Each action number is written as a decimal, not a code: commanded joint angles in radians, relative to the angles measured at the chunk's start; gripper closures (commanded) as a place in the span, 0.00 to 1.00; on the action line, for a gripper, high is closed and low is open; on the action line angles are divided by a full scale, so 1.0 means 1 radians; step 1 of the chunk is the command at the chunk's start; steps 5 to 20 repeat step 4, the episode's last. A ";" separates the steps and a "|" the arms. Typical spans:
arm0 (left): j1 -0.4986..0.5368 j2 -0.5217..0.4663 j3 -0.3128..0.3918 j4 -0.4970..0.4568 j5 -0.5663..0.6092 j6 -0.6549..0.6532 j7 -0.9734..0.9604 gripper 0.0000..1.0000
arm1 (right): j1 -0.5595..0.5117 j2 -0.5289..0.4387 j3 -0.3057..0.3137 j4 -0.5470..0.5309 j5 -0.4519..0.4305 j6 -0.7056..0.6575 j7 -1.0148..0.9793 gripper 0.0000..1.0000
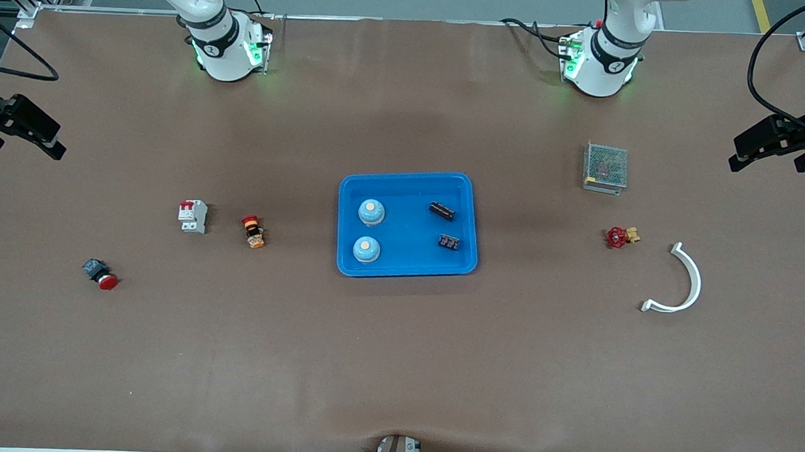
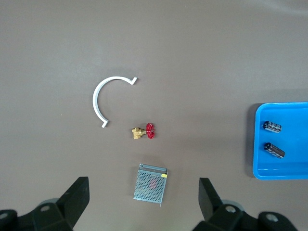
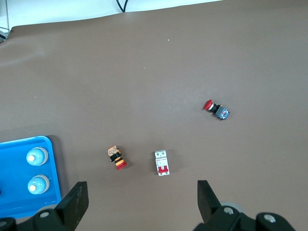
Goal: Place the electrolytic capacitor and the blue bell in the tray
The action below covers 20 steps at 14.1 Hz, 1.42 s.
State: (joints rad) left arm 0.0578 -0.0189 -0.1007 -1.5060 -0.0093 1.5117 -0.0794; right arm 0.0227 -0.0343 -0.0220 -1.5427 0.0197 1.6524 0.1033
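Observation:
The bright blue tray (image 1: 412, 180) lies at the middle of the table. Two blue bells (image 1: 371, 212) (image 1: 366, 249) stand in it toward the right arm's end. Two small dark electrolytic capacitors (image 1: 442, 211) (image 1: 449, 242) lie in it toward the left arm's end. The left wrist view shows the tray (image 2: 296, 110) and the capacitors (image 2: 272, 126). The right wrist view shows the tray (image 3: 14, 161) and the bells (image 3: 37, 156). My left gripper (image 1: 740, 153) (image 2: 143, 185) is open and empty, high over the left arm's end. My right gripper (image 1: 54, 140) (image 3: 139, 190) is open and empty, high over the right arm's end.
Toward the left arm's end lie a metal mesh box (image 1: 606, 167), a red-knobbed brass valve (image 1: 621, 236) and a white curved strip (image 1: 682, 282). Toward the right arm's end lie a white circuit breaker (image 1: 193, 216), an orange and red switch (image 1: 253, 230) and a red push button (image 1: 100, 274).

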 commanded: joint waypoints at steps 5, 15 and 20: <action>-0.001 -0.009 -0.002 0.006 0.019 -0.011 0.015 0.00 | 0.009 -0.015 -0.003 -0.030 -0.015 0.010 0.022 0.00; -0.001 -0.009 -0.002 0.006 0.019 -0.011 0.015 0.00 | 0.009 -0.015 -0.003 -0.030 -0.015 0.010 0.022 0.00; -0.001 -0.009 -0.002 0.006 0.019 -0.011 0.015 0.00 | 0.009 -0.015 -0.003 -0.030 -0.015 0.010 0.022 0.00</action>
